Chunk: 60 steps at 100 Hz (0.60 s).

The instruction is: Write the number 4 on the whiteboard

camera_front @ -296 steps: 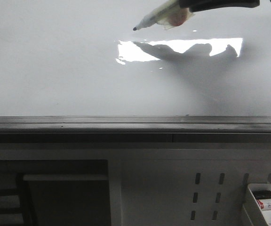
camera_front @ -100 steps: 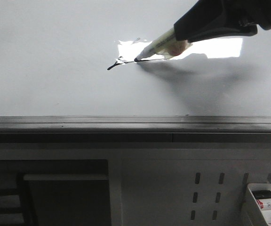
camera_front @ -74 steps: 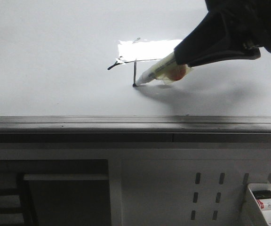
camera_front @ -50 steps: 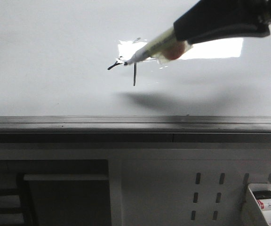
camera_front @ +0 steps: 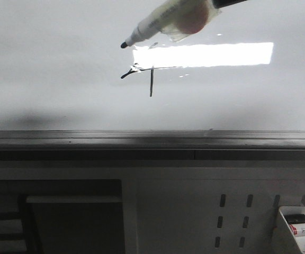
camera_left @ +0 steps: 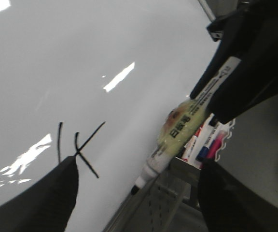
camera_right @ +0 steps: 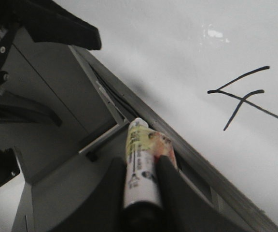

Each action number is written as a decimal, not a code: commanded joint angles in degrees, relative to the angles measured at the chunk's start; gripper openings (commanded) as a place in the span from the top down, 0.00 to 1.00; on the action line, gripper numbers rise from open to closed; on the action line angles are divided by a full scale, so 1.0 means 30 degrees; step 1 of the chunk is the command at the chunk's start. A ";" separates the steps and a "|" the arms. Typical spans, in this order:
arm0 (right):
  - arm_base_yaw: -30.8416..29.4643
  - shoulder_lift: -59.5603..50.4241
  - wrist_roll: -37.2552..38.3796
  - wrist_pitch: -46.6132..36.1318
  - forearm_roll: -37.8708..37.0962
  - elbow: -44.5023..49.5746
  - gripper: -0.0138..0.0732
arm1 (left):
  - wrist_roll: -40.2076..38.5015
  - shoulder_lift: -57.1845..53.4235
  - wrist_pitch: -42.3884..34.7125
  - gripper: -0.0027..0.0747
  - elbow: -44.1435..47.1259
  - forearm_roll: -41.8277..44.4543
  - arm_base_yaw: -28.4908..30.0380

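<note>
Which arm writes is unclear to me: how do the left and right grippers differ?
The right gripper is shut, its fingers close together; the left gripper is open, its fingers wide apart. The right gripper holds the marker, tip lifted near the 4 on the whiteboard; the left gripper holds nothing. Both have dark fingers.
</note>
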 commanded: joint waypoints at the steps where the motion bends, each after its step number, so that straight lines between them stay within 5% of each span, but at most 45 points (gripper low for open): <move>1: -0.0076 -0.0338 0.1344 0.1035 -0.0965 -0.1357 0.89 | 0.0439 0.0537 -0.0399 0.35 -0.1023 -0.0615 -0.0889; 35: -0.0076 -0.0338 0.2031 0.2733 -0.1550 -0.2388 0.89 | 0.0822 0.2091 -0.0369 0.36 -0.1665 -0.0615 -0.2388; 60: -0.0076 -0.0338 0.2082 0.3209 -0.1650 -0.2388 0.89 | 0.1147 0.2091 -0.0209 0.55 -0.1665 -0.0615 -0.2388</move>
